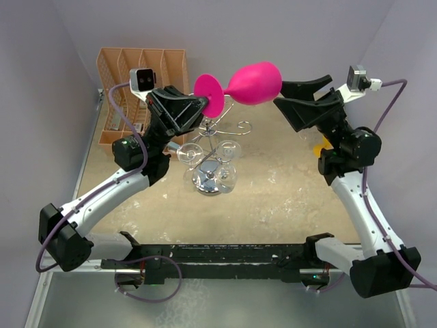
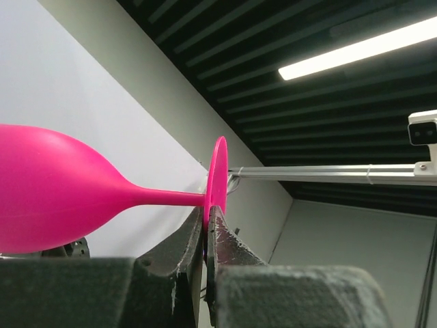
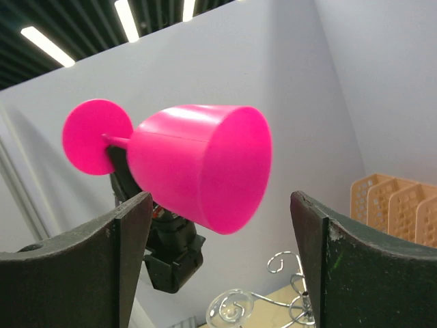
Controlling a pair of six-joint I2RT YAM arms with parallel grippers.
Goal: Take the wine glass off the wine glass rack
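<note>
- Pinching the round foot of the pink wine glass (image 1: 256, 83), the left gripper (image 1: 203, 106) has its jaws closed tight on the disc's lower edge.
- The glass lies on its side in the air, with the stem level and the bowl's open mouth pointing toward the right arm.
- The right gripper (image 3: 220, 198) stands wide open. One finger is on each side of the bowl near its rim, and the right wrist view shows a gap at both fingers, so it holds nothing.
- The wine glass rack (image 1: 220, 140) stands on the table (image 1: 293, 191) below the pink glass and apart from it, its silver curled arms spreading from the stem above the round chrome base.
- Clear glasses (image 1: 190, 154) hang upside down from the rack's arms.
- An orange file organizer (image 1: 136, 72) sits at the back left of the table, behind the left arm.
</note>
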